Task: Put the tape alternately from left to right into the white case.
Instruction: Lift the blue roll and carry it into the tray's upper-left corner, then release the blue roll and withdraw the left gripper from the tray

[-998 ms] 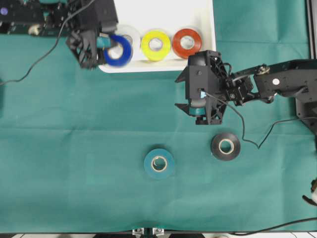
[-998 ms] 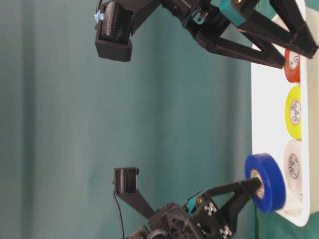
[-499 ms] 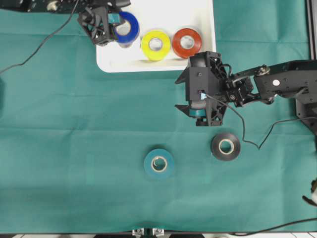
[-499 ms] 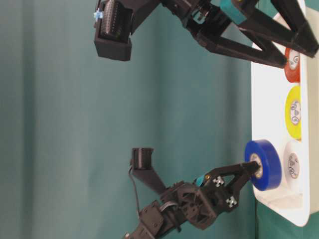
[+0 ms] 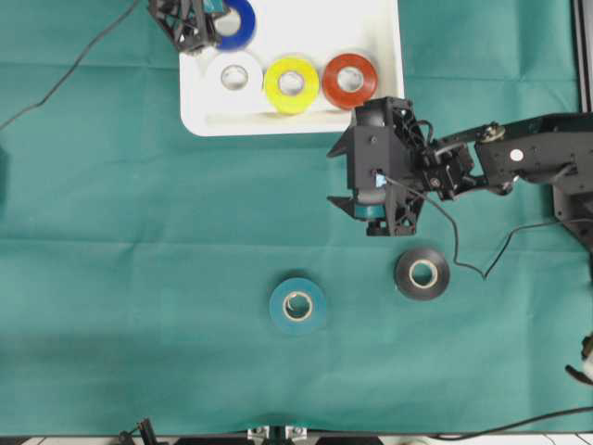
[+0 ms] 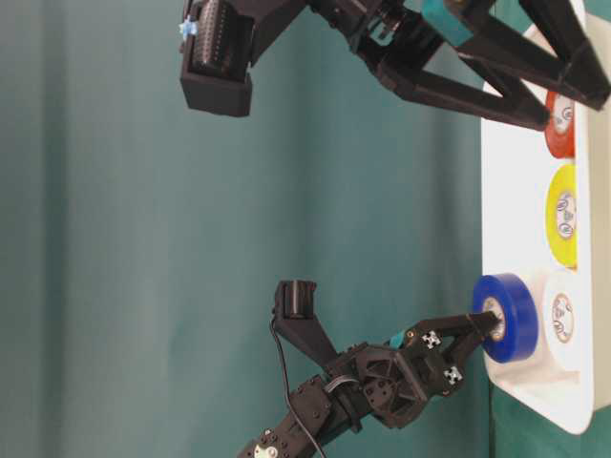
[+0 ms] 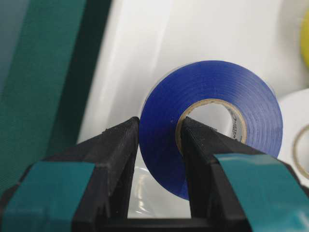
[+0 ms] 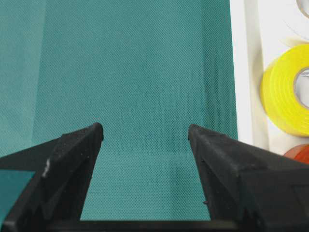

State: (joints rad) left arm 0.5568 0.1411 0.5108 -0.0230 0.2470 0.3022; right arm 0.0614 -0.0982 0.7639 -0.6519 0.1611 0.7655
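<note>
We see finely woven matt green cloth, a smooth glossy white plastic case, slick blue tape with a papery core, and matt black plastic fingers.

Green cloth over the whole table — creased, evenly lit, pale strip along the near edge

No text can be read anywhere; faint, illegible print marks show on the pale core of the blue roll, just beside the inner finger.
</note>
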